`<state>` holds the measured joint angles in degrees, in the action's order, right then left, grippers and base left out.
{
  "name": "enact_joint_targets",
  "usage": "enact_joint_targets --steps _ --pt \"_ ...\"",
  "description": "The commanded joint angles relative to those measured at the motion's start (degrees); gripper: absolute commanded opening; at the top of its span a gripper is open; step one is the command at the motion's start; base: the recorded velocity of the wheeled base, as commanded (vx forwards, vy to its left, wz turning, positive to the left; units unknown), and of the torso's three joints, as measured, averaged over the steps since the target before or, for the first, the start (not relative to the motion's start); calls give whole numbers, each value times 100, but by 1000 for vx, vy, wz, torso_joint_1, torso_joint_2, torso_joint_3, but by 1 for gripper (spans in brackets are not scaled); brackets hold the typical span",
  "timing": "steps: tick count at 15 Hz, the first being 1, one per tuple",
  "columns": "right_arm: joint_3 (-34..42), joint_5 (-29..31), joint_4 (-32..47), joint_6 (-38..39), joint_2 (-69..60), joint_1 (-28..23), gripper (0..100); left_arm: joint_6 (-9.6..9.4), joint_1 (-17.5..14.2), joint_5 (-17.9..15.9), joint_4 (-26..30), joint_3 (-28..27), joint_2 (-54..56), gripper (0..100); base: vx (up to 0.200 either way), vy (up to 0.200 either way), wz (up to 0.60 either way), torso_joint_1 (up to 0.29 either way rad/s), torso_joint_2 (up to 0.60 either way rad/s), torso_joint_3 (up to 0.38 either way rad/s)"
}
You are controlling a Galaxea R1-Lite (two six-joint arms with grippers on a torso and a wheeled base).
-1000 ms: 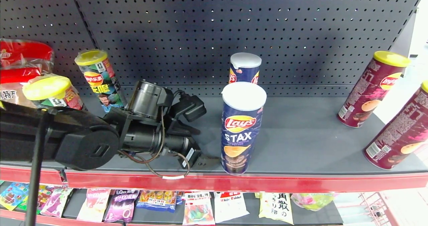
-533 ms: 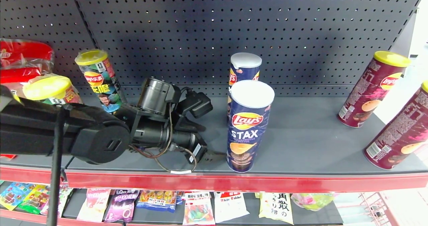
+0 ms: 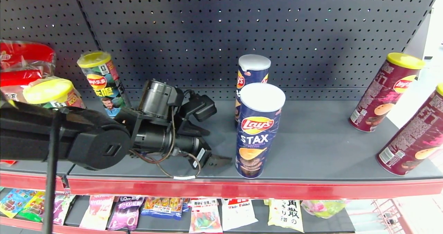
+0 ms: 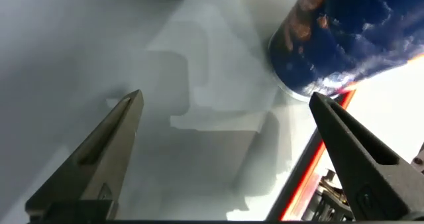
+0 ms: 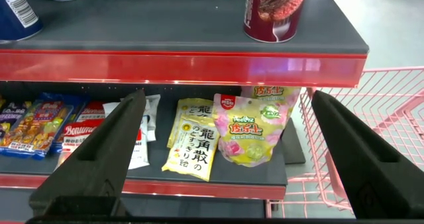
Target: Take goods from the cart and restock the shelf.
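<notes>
A blue chip can (image 3: 259,130) with a white lid stands upright near the shelf's front edge, and a second blue can (image 3: 253,71) stands behind it. My left gripper (image 3: 218,146) rests low over the shelf just left of the front can, open and holding nothing. In the left wrist view the left gripper (image 4: 225,97) has its fingers spread wide, with the blue can (image 4: 344,38) ahead of one fingertip and apart from it. My right gripper (image 5: 226,97) is open below the shelf's red front lip (image 5: 179,68), in front of the snack bags.
Two yellow-lidded cans (image 3: 102,81) and red bags (image 3: 24,61) stand at the shelf's left, behind my left arm. Two maroon cans (image 3: 384,92) stand at the right. Bare shelf floor (image 3: 311,140) lies between them. A pink cart (image 5: 377,151) shows beside the lower shelf's snack bags (image 5: 255,128).
The front blue can shifted slightly right and back as my left arm advanced. The left gripper then drew back a little to the left, leaving a gap to the can.
</notes>
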<state>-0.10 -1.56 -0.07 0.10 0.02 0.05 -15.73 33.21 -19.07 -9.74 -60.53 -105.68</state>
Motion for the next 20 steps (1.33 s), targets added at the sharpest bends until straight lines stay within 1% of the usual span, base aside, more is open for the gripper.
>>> enact_joint_targets --steps 1,2,3,4,5,6,7,8,9,10,11,12,13,14,15,16,17,18,19,20 --pt "1 -2 -1 -1 -2 4 100 43 -280 122 -2 401 874 100 0 0 0 0 0 0" --pt "1 -2 -1 -1 -2 4 100 193 -447 263 -2 665 1410 100 0 0 0 0 0 0" --pt "1 -2 -1 -1 -2 4 100 474 -746 448 16 1236 2429 100 0 0 0 0 0 0" --pt "1 -2 -1 -1 -2 4 100 544 -904 483 78 1517 2886 100 0 0 0 0 0 0" --pt "10 -2 -1 -1 -2 4 100 571 -1308 483 359 2238 4082 100 0 0 0 0 0 0" --pt "1 -2 -1 -1 -2 4 100 579 -1660 483 693 2730 4934 100 0 0 0 0 0 0" --pt "1 -2 -1 -1 -2 4 100 676 -2046 483 1185 3231 5892 100 0 0 0 0 0 0" --pt "10 -2 -1 -1 -2 4 100 852 -2371 448 1791 3565 6841 100 0 0 0 0 0 0" --pt "1 -2 -1 -1 -2 4 100 949 -2723 430 2486 3750 7720 100 0 0 0 0 0 0" --pt "1 -2 -1 -1 -2 4 100 1001 -3048 465 3101 3838 8415 100 0 0 0 0 0 0" --pt "1 -2 -1 -1 -2 4 100 1177 -3268 492 3461 3864 8951 100 0 0 0 0 0 0" --pt "1 -2 -1 -1 -2 4 100 1353 -3558 562 3611 3899 9346 100 0 0 0 0 0 0" --pt "1 -2 -1 -1 -2 4 100 1370 -3646 694 3628 3926 9443 100 0 0 0 0 0 0" --pt "1 -2 -1 -1 -2 4 100 1450 -3866 1247 3690 4075 9663 100 0 0 0 0 0 0" --pt "1 -2 -1 -1 -2 4 100 1731 -4208 1309 3743 4110 9759 100 0 0 0 0 0 0" --pt "1 -2 -1 -1 -2 4 100 1871 -4288 1265 3707 4268 9900 100 0 0 0 0 0 0" --pt "1 -2 -1 -1 -2 4 100 1889 -4296 1353 3444 4646 10032 100 0 0 0 0 0 0" --pt "1 -2 -1 -1 -2 4 100 1942 -4296 1485 2635 5086 10014 100 0 0 0 0 0 0" --pt "1 -2 -1 -1 -2 4 100 1951 -4296 1441 1704 5596 10014 100 0 0 0 0 0 0" --pt "1 -2 -1 -1 -2 4 100 1959 -4296 1291 860 5930 10014 100 0 0 0 0 0 0"
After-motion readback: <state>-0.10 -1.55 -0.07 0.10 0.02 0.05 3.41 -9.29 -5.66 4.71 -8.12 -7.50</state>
